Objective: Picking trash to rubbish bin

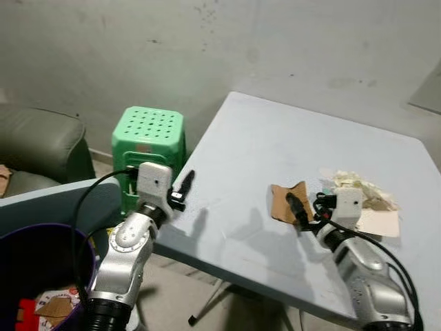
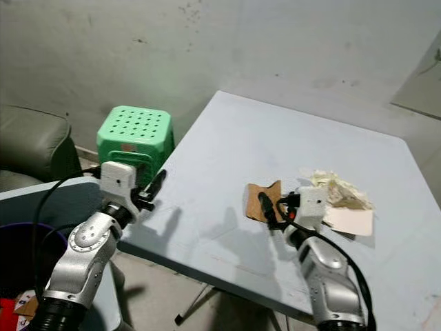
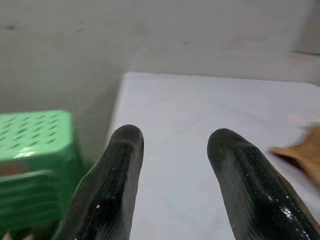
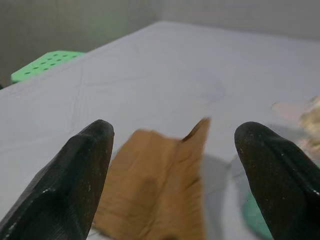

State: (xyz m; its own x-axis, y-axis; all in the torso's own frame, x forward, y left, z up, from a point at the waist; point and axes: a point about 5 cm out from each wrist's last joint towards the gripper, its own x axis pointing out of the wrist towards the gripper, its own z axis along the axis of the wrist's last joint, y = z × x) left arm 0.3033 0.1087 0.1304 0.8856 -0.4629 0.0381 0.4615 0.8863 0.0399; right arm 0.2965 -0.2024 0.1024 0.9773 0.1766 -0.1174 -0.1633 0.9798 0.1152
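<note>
- Table [image 1: 275, 152]: pale blue-grey top, standing against a grey wall [image 1: 207, 48]; the trash lies on the side nearer the robot's right arm.
- Cardboard scrap [image 1: 284, 200]: brown, torn, lying on the table with one corner raised.
- Crumpled paper [image 1: 358, 186]: cream-coloured wad, beside the cardboard scrap on its right and apart from it.
- Flat card [image 1: 380, 222]: pale pink piece lying just in front of the crumpled paper.
- Right gripper [image 4: 175, 155]: released, fingers spread wide. In the right wrist view the cardboard scrap sits between the two fingers [image 4: 75, 180]; contact with it cannot be confirmed. In the head views the gripper is low over the near edge of the scrap.
- Left gripper [image 3: 172, 150]: released, fingers parted and holding nothing; positioned at the table's left edge, well apart from the trash.
- Rubbish bin [image 1: 48, 238]: dark with a purple rim, at the robot's lower left beside the left arm, below table level. Paper and cardboard litter show inside.
- Stool [image 1: 148, 134]: green plastic, perforated top, standing on the floor by the table's left edge.
- Sofa [image 1: 34, 148]: dark grey-green, at far left beyond the stool.
</note>
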